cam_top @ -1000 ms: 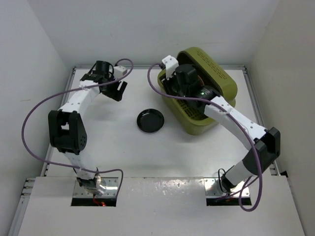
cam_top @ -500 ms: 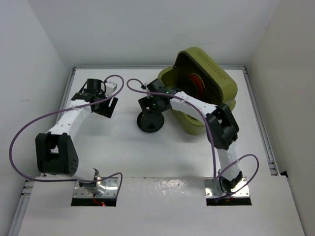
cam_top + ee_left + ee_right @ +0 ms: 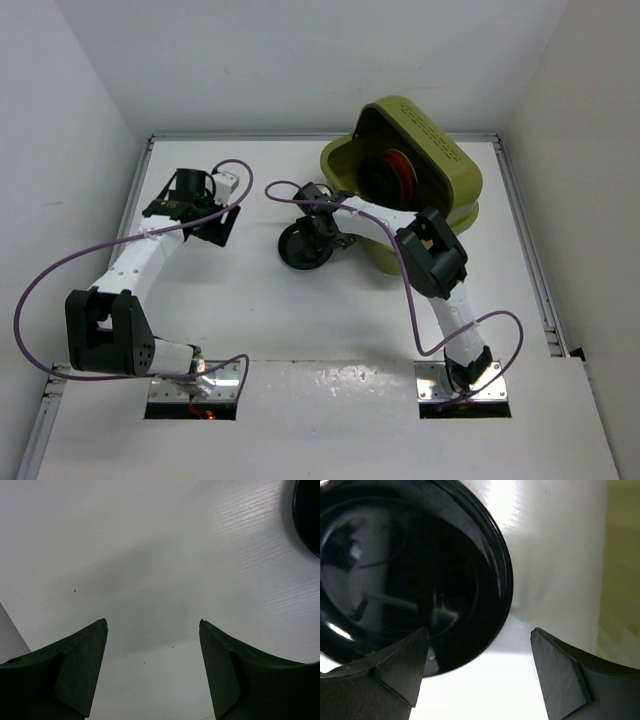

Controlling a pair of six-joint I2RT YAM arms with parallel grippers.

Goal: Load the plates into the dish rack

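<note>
A glossy black plate (image 3: 303, 246) (image 3: 410, 575) lies flat on the table left of the dish rack (image 3: 452, 170). My right gripper (image 3: 323, 237) (image 3: 477, 635) hangs open at the plate's right edge, one finger over the rim and the other over bare table beside it. An orange plate (image 3: 401, 168) and a dark plate (image 3: 377, 180) stand on edge inside the olive-green rack. My left gripper (image 3: 217, 224) (image 3: 152, 622) is open above bare table well left of the black plate (image 3: 308, 517), holding nothing.
The rack's domed, hole-dotted lid (image 3: 430, 135) stands open behind the tub. White walls close the table on three sides. Purple cables (image 3: 60, 265) loop beside both arms. The rack's olive wall (image 3: 622, 555) lies just right of my right gripper.
My right gripper has come down to the black plate and opened wider. My left gripper has drifted slightly nearer and leftward.
</note>
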